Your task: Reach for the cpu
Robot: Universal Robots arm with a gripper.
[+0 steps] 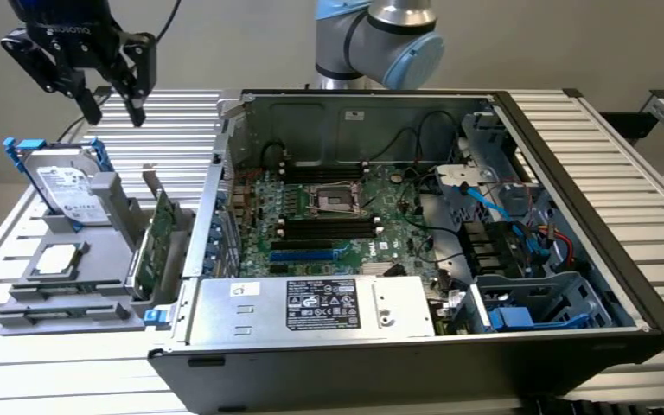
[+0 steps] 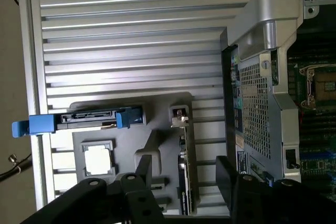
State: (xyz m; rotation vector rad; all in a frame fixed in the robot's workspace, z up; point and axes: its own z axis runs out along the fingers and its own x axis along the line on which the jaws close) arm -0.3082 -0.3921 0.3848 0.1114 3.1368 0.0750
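Observation:
The cpu [image 1: 59,257] is a small flat silver square lying in a recess of the grey holder [image 1: 73,298] at the exterior view's left. From the wrist camera the cpu [image 2: 98,159] looks pale and bright inside its square frame. My gripper [image 1: 114,110] hangs high above the table, behind the holder, with its black fingers spread apart and nothing between them. Its fingers [image 2: 143,170] reach into the wrist view beside the holder, the gripper [image 2: 184,169] well clear of the chip.
A silver hard drive [image 1: 67,186] with blue brackets stands upright in the holder behind the cpu. A green card [image 1: 159,229] stands on edge beside it. The open computer case [image 1: 424,225] with its motherboard socket [image 1: 335,198] fills the exterior view's right.

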